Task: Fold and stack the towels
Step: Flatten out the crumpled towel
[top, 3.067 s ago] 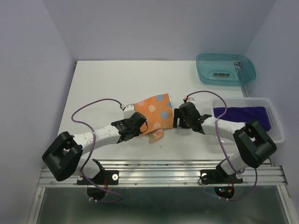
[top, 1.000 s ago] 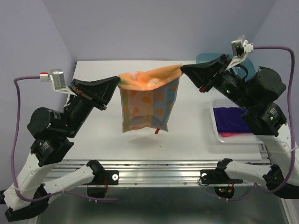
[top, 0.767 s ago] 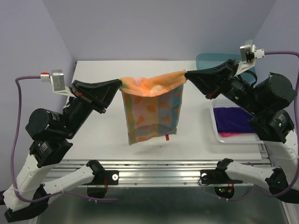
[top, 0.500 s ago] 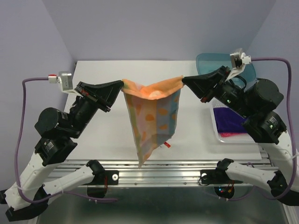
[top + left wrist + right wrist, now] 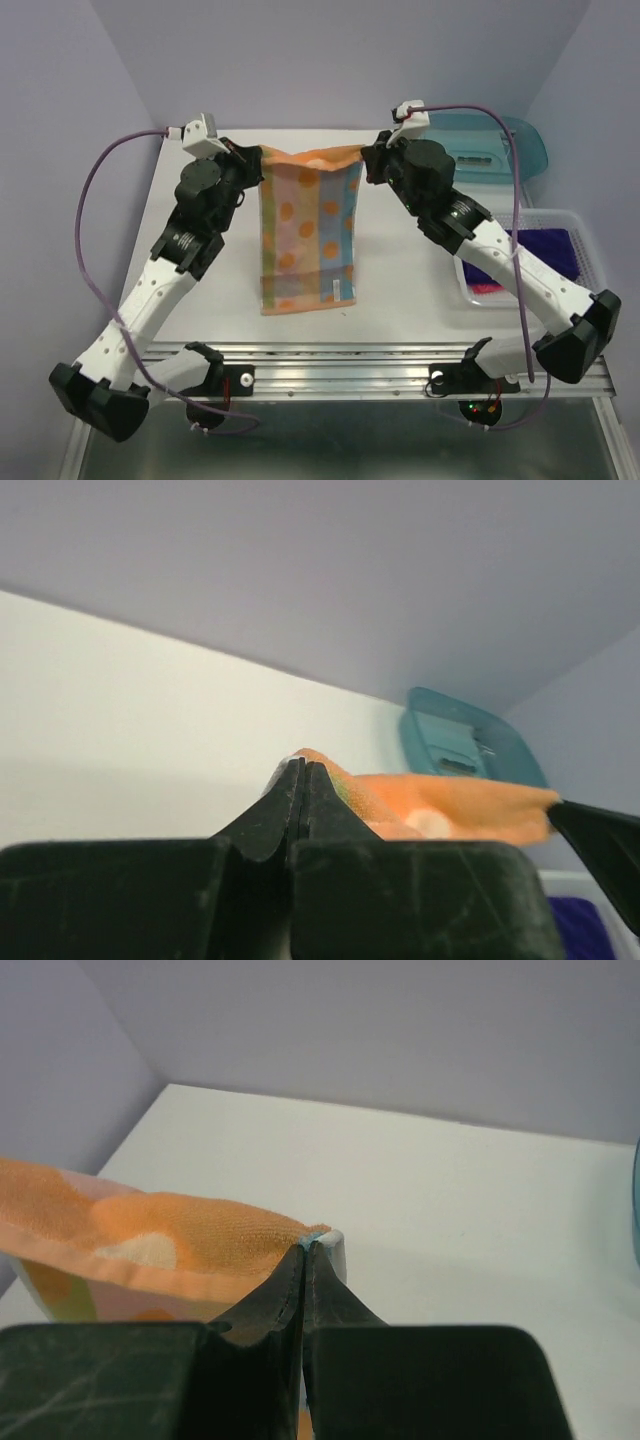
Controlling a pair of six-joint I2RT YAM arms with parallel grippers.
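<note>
While both arms were held high over the middle of the table (image 5: 400, 280), the orange towel (image 5: 308, 230) hung between them as one flat sheet, long side down. Left claw (image 5: 262, 152) was closed on the upper left corner and right claw (image 5: 366, 160) on the upper right corner. Both wrist views confirmed it: jaws pressed together, only a sliver of orange cloth pinched at the tips. Top edge ran nearly taut and level between the claws, sagging slightly at the centre. Judged reason for the hold: gripping two adjacent corners and spreading them lets the cloth's own weight pull out wrinkles, so it can be laid square for folding. Lower hem looked to be at or just above the table near the front edge, a little curled; contact could not be told for certain. Purple towel (image 5: 548, 245) lay in the white basket (image 5: 560, 213) at the right, well apart from the work. A strip of pink towel (image 5: 485, 288) showed at the basket's near end, partly hidden by the right arm. Both were waiting their turn, by my judgement. Teal tub (image 5: 490, 140) sat at the far right corner, behind the right claw. Judged stage: early, first towel spread but not yet folded. Next move would call for lowering both corners together so the sheet lands flat without skewing.
</note>
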